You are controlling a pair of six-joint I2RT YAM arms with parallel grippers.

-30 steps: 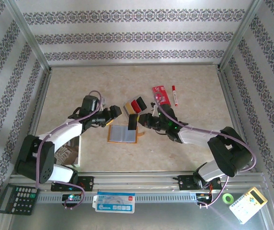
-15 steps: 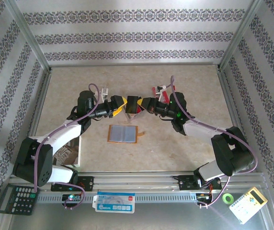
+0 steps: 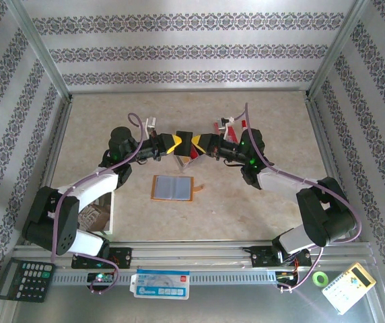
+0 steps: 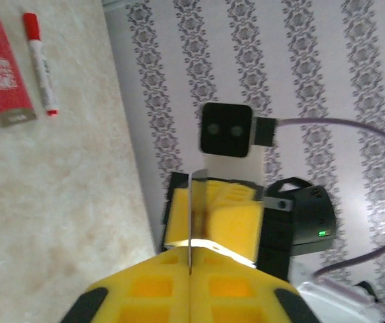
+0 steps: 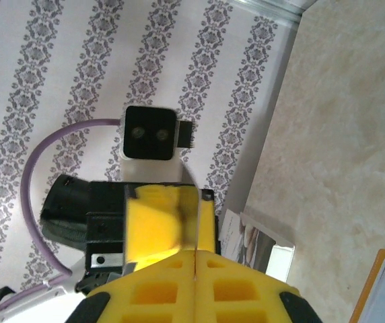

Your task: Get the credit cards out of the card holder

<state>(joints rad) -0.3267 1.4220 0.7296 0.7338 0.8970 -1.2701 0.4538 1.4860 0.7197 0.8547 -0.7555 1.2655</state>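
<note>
We find the left gripper point(image 3: 176, 142) and right gripper point(image 3: 199, 142) tip to tip above the table point(image 3: 273, 114), both clenched on one black credit card point(image 3: 186, 141). The card holder point(image 3: 172, 188) lies open nearby and untouched. The right arm partly masks the red packet point(image 3: 225, 128) and marker point(image 3: 244, 124).

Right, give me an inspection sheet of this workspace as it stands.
Surface: beige marbled table, no spills seen.
Job's things: card holder lies open and flat; black credit card held above the table; red card lies beneath it.
Clutter: red packet and marker at the far side; booklet by the left base; dark calculator and green tape roll on the front rail.
Grippers: left end effector and right end effector face each other, both shut on the black credit card.
Cables: purple cables loop over each arm, no snag seen.
Surroundings: patterned walls, metal frame.
</note>
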